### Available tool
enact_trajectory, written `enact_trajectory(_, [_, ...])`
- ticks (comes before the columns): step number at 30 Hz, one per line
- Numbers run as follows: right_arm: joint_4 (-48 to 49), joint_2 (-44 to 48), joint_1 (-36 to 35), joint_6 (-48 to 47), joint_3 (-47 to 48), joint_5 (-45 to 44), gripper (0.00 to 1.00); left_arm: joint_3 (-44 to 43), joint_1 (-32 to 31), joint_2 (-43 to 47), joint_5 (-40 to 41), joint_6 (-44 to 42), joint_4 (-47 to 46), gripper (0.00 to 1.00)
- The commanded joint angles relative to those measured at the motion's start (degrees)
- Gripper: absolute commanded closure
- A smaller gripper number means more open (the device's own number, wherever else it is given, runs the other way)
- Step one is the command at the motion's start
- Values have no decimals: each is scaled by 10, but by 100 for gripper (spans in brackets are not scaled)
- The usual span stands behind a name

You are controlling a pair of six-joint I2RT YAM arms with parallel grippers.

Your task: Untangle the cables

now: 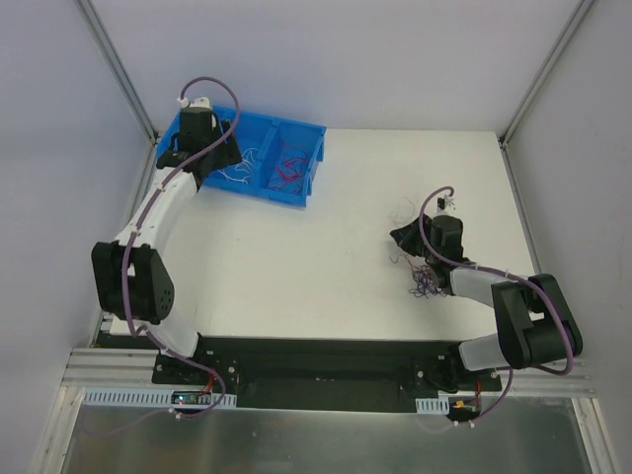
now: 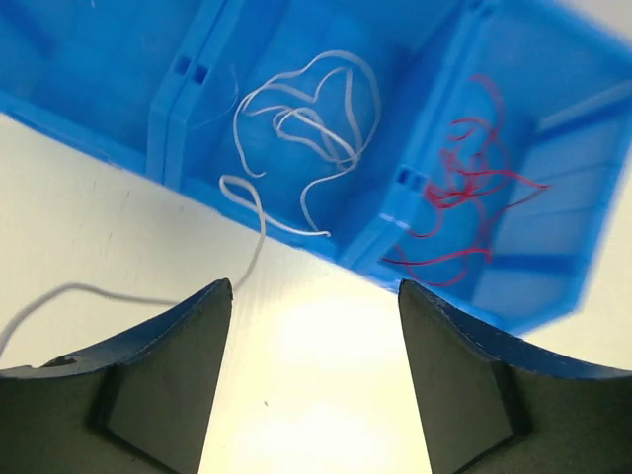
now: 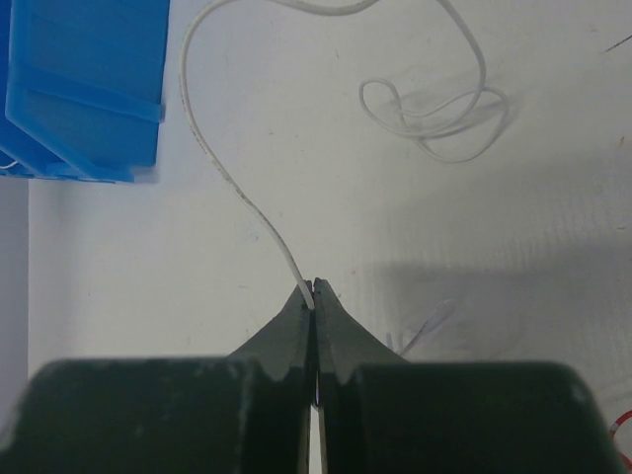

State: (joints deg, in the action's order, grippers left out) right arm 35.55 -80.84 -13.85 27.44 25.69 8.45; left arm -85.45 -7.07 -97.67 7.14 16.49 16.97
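Separating one strand: right pincer (image 3: pixel 314 296) pinching a white cable (image 3: pixel 219 163) trailing ahead; left pincer (image 2: pixel 314 289) spread, empty, blue bin (image 2: pixel 99 99) just beyond. Next, probably drawing it clear of the bunch (image 1: pixel 425 281).

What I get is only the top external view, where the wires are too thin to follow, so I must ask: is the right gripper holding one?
Observer: Yes. In the right wrist view, the right gripper is shut on the end of a white wire, which trails away across the table.
Operator: And the other side?
Observer: The left wrist view shows the left gripper open and holding nothing.
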Motion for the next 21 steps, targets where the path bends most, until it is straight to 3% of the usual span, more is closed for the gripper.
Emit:
enact_trajectory(1, [40, 16, 0, 0, -6, 9, 99, 13, 0, 66, -64, 3, -33, 32])
enact_trajectory(4, [44, 22, 0, 0, -11, 2, 99, -59, 1, 10, -122, -42, -28, 33])
enact_trajectory(7, [51, 11, -1, 2, -12, 3, 99, -207, 14, -102, -191, -66, 37, 29])
enact_trajectory(8, [52, 9, -1, 2, -8, 6, 99, -279, 26, -145, -259, -56, 73, 27])
enact_trajectory(9, [52, 6, -1, 1, -5, 11, 99, -335, 47, -194, -329, -29, 97, 31])
enact_trajectory(11, [52, 5, 0, -2, -6, 18, 99, -387, 86, -247, -459, 61, 89, 29])
enact_trajectory(12, [53, 8, -1, 0, -9, 17, 99, -387, 98, -262, -525, 92, 59, 25])
enact_trajectory(16, [56, 2, 0, -1, -2, 20, 100, -347, 99, -244, -598, 114, 20, 20])
enact_trajectory(21, [59, -6, 0, 2, 1, 29, 99, -132, 100, -73, -529, 85, -62, 21])
